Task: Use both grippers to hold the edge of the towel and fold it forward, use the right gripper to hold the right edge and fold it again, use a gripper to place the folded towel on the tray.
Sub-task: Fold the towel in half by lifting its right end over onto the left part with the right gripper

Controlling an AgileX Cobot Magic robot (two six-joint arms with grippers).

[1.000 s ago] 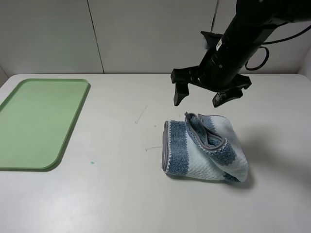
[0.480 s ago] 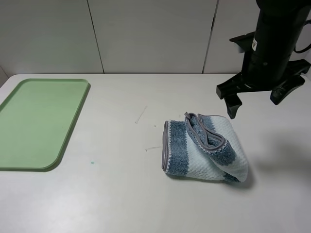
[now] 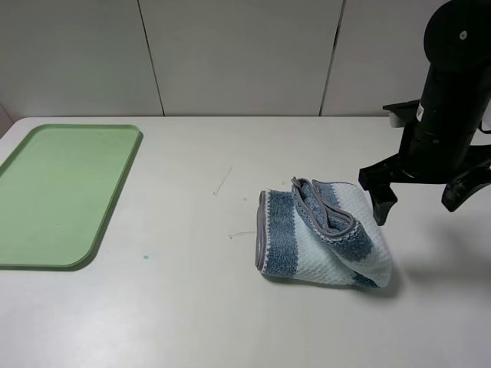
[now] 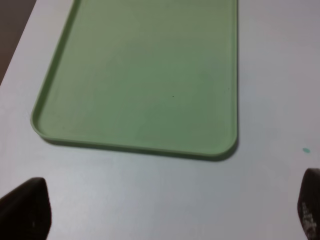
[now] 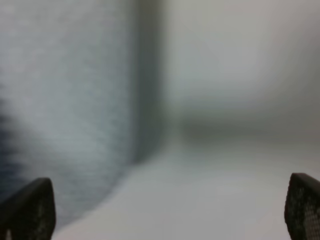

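The towel [image 3: 318,244], white with blue stripes, lies loosely folded on the table right of centre, its grey edge [image 3: 261,230] showing along its left side and across a raised fold on top. My right gripper [image 3: 416,205] hangs just beside the towel's right side, open wide, with nothing between its fingers. The right wrist view shows the towel [image 5: 65,100] as a blur, with the right gripper [image 5: 165,210] open over bare table. The pale-green tray [image 3: 23,172] lies empty at the far left. My left gripper [image 4: 167,212] stands open above the table near the tray [image 4: 150,75]; the exterior view does not show it.
A pale wall with panel seams rises behind the table. Small marks and a green speck [image 3: 146,257] dot the tabletop between tray and towel.
My right arm has swung from over the towel's far edge to its right side and come lower, staying open. The towel has not moved.
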